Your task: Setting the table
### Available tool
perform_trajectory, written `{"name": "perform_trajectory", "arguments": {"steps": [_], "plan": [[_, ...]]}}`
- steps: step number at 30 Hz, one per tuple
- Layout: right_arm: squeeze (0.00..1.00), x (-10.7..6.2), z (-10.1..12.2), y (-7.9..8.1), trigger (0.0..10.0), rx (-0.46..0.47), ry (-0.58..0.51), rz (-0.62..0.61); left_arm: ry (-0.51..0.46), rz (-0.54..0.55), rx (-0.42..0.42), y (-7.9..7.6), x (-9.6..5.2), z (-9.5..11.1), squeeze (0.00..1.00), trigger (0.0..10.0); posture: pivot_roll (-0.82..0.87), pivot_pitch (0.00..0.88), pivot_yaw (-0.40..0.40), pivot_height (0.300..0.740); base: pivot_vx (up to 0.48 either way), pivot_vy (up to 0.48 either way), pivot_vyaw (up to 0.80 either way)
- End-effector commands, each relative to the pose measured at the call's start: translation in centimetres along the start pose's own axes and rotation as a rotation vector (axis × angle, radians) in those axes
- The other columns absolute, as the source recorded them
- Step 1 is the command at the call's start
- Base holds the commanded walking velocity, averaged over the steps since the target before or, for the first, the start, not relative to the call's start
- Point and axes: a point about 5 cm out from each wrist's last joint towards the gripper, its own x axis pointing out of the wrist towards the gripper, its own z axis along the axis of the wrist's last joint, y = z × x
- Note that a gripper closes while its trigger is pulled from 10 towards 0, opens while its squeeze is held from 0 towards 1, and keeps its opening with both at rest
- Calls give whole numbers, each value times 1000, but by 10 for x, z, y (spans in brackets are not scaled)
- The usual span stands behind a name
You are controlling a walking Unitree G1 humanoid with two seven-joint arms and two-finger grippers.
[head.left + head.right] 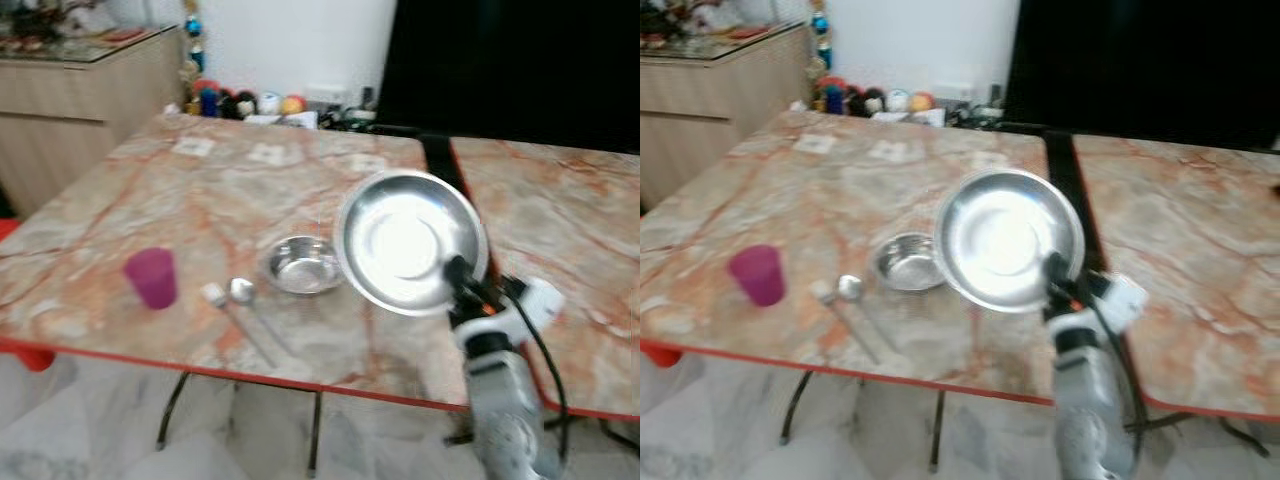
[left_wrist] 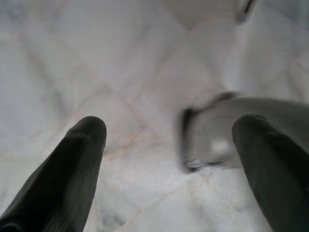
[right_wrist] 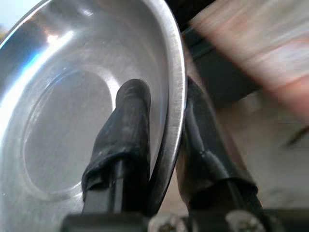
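The right gripper point(image 3: 166, 121) is clamped on the rim of 1 round, shiny steel plate point(image 1: 405, 240), 1 finger on each face, holding it tilted up above the marble-patterned table point(image 1: 130, 200). The left gripper point(image 2: 169, 140) hangs spread wide and holding nothing over pale floor tiles. Left of the plate on the table sit 1 small steel bowl point(image 1: 303, 265), 1 spoon point(image 1: 243, 292) and 1 purple cup point(image 1: 151, 277).
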Motion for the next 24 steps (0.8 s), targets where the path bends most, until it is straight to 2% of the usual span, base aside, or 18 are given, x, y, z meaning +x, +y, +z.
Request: {"name": "perform_trajectory", "arguments": {"steps": [1,5,12,24], "plan": [[0,2,1,9,10000,13,-23,21,24,-1,12,4,-2,-6,0,10000,14,0,-52,740,0,-386,0],[0,2,-1,9,10000,17,-26,11,26,-1,14,4,-2,-7,0,10000,17,0,-51,740,0,-388,0],[0,4,0,7,10000,18,-35,-5,18,-22,27,-10,1,-2,0,10000,15,0,-49,740,0,-387,0],[0,5,0,5,10000,12,-41,-16,9,-20,33,-7,3,5,0,10000,13,0,-42,740,0,-384,0]]}}
